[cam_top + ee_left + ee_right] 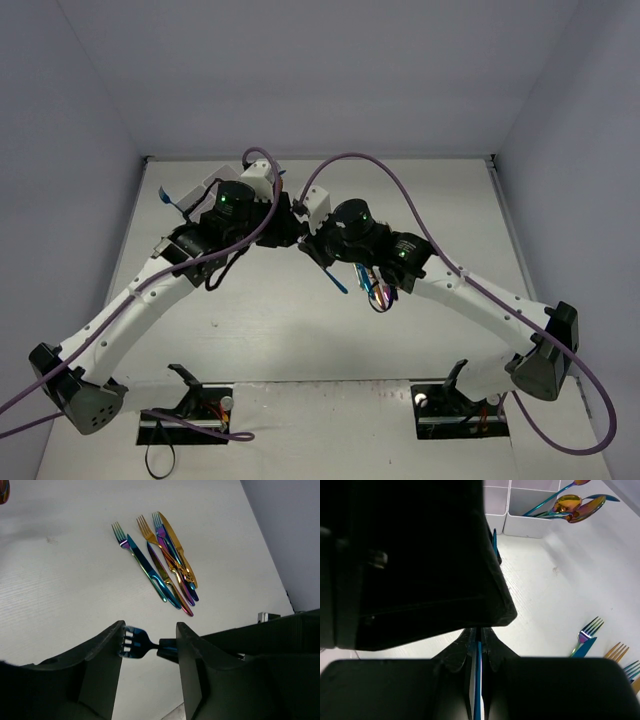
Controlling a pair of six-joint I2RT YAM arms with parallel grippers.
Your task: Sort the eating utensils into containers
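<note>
A slim blue metal fork (134, 643) was pinched by the right gripper (478, 641), its tines framed by the spread jaws of the left gripper (150, 628). Iridescent forks and knives (165, 566) were laid just beyond on the table. The white divided box (530, 523) was half hidden behind the left gripper's body.

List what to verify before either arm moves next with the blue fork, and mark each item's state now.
1. Hold: the right gripper is shut on the blue fork: ok.
2. Position: the fork's head sits between the fingers of the left gripper: ok.
3. Second grip: left gripper actually clamping the fork: no; its jaws stand apart around the head.
4. Clearance: the loose utensils on the table lie apart from both grippers: ok.
5. Target: the white box is in the right wrist view, with spoons in one compartment: ok.
6. Which compartment takes forks: cannot tell.
</note>
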